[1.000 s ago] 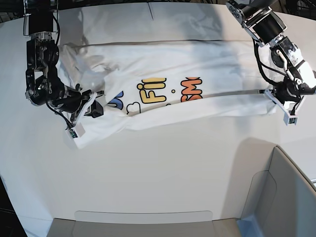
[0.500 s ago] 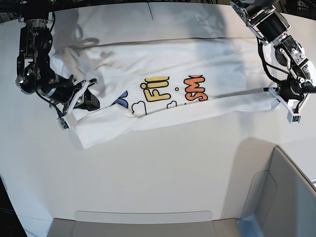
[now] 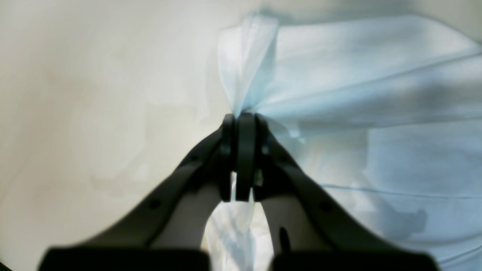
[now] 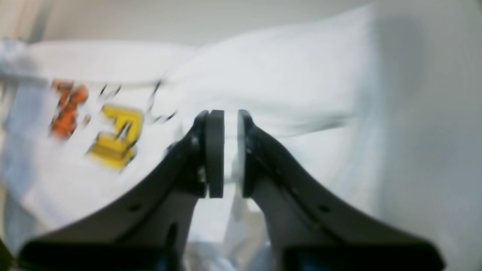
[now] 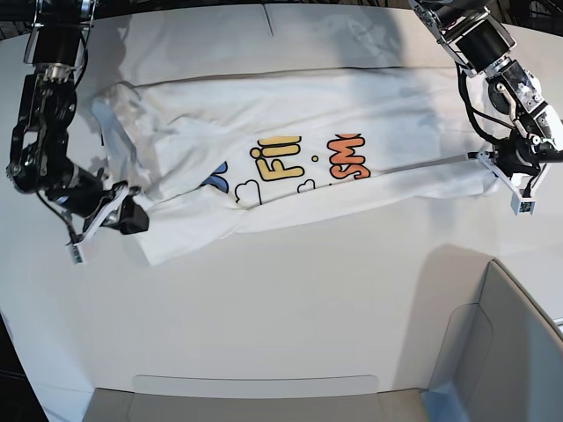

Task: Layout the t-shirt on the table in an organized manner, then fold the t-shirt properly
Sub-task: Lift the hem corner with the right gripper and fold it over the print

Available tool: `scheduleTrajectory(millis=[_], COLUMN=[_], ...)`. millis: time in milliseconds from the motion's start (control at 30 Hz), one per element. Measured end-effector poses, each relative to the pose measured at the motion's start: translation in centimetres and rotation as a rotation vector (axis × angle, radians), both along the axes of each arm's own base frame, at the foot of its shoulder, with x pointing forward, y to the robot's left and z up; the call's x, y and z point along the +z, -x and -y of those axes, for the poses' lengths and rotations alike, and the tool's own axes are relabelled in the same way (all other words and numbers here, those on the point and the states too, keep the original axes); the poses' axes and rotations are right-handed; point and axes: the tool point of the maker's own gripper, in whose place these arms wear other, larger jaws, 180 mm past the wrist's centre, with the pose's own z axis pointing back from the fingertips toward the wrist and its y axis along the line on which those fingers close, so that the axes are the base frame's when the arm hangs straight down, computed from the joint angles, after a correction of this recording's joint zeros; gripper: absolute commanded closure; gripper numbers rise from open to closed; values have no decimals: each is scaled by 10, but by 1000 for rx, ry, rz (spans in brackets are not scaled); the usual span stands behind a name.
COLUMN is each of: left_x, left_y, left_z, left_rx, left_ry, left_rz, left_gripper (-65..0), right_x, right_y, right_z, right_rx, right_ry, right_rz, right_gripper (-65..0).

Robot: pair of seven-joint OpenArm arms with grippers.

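Note:
The white t-shirt point(image 5: 308, 167) lies spread lengthwise across the table point(image 5: 308, 299), with yellow "FI" and orange "SM" print showing at its middle. My left gripper point(image 5: 482, 162) is at the shirt's right end. In the left wrist view it point(image 3: 243, 114) is shut on a pinched fold of the cloth point(image 3: 248, 67). My right gripper point(image 5: 141, 217) sits just off the shirt's lower left edge. In the right wrist view its jaws point(image 4: 230, 113) stand a narrow gap apart, with the printed shirt point(image 4: 263, 75) lying ahead of them. The left end is still rumpled.
A grey-white bin wall point(image 5: 515, 343) stands at the near right corner. A low pale tray edge point(image 5: 255, 387) runs along the near side. The table's curved far edge point(image 5: 264, 7) is well behind the shirt.
My right gripper has drawn left and down, off the shirt's left end, and the cloth there has dropped flatter. My left gripper has kept its hold and barely moved.

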Motion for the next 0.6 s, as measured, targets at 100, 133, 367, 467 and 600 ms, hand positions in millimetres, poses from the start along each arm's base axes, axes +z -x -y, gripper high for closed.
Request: scheduleTrajectory(millis=[100,133,367,467,600], left_x=[0,0,0,0,-1], left_y=[0,0,-1,0,-5], left_z=[1,1,1,1,9], left_rx=[-1,-2,-3,-2,-42], left_ry=[1,2,3,2,-8], left_rz=[-1,0,2,1,-10], left_gripper=[0,0,0,0,0], right_x=[3,6,-7,-6,-1], right_y=[-14,-17,-35,-40,-57], right_z=[13,13,40,40,53], right_rx=[52,79,22,65,38], right_ry=[20,28,71,113,148], right_rz=[21,37,-14,-3,6], right_gripper=[-174,-181,-188,-188,-188])
